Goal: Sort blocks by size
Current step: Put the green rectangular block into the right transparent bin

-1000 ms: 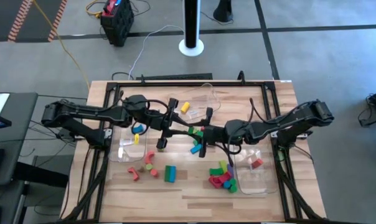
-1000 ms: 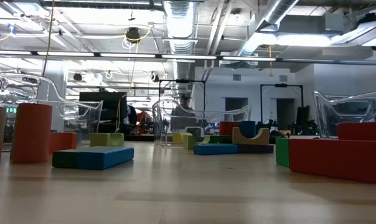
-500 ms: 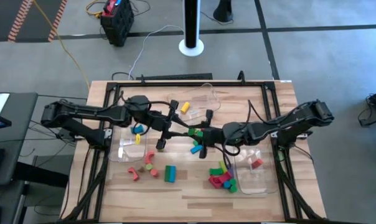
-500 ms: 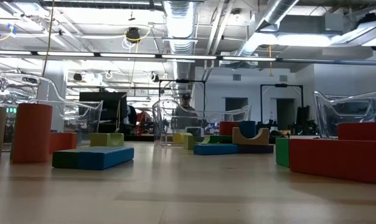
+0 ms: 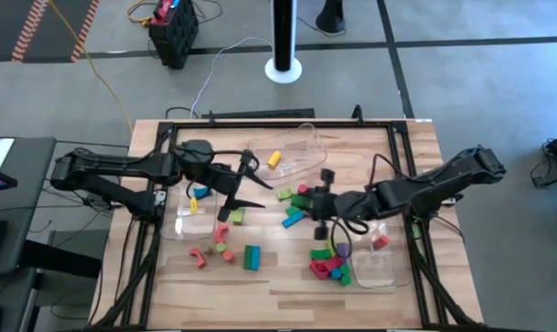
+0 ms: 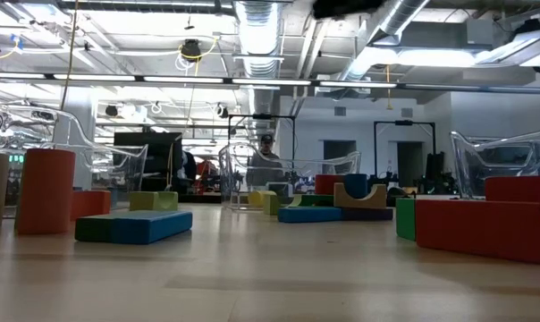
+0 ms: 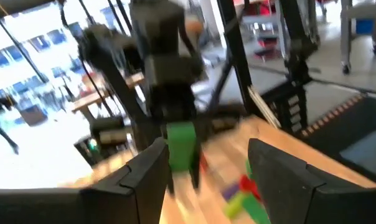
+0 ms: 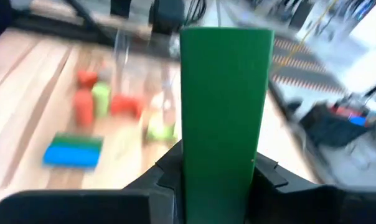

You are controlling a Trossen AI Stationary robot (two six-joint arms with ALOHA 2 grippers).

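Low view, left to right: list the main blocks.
Tall red block → green-and-blue bar → tan arch → big red block

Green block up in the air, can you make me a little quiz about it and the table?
1. True or false: the right claw holds the green block.
2. The left claw is: A) open, B) shut on a red block.
3. What colour is the block in the far clear bin?
Key: 1 true; 2 A; 3 yellow.
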